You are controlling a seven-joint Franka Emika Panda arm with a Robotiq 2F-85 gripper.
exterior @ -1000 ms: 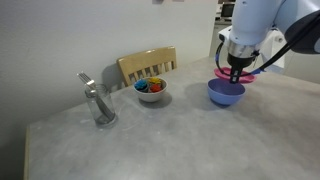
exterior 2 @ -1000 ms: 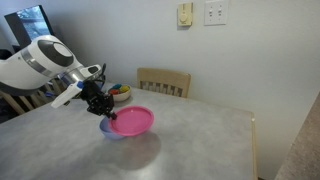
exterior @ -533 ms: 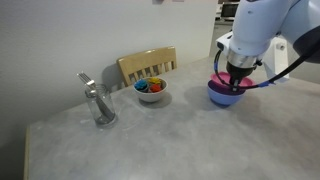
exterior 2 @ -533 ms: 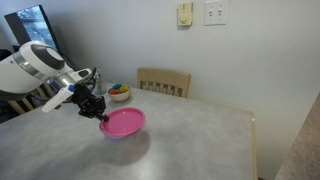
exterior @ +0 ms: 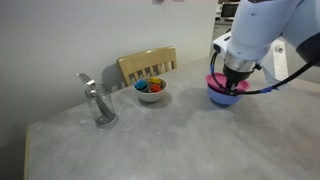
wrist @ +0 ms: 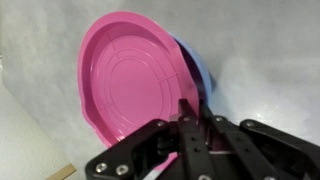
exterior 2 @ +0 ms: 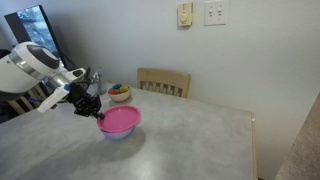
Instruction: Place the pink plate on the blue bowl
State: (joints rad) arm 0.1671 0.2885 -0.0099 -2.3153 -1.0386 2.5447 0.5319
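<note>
Pink plate point(wrist: 135, 90), rim clamped in gripper point(wrist: 188, 112), covers most of blue bowl point(wrist: 203, 82)

Exterior view: the camera sits off the near edge of the table point(exterior: 120, 140), a little above it, facing the wall. The chair point(exterior: 147, 63) is at the far edge and the arm point(exterior: 262, 28) at frame right. Mid range.

Exterior view: a more distant camera looks across the table point(exterior 2: 200, 140) toward a wall with switch plates point(exterior 2: 214, 12). The arm point(exterior 2: 40, 65) is at frame left.

Both exterior views share the table, chair point(exterior 2: 163, 80), white bowl point(exterior: 150, 90) point(exterior 2: 119, 94), plate point(exterior: 215, 80) point(exterior 2: 120, 120) and blue bowl point(exterior: 226, 98) point(exterior 2: 118, 133).

Wrist view: very close, looking down past the gripper point(wrist: 190, 110), which enters from the bottom edge. It takes in the plate point(wrist: 130, 85), a sliver of blue bowl point(wrist: 201, 80), bare tabletop and, at lower left, the table edge and a bit of the chair.
</note>
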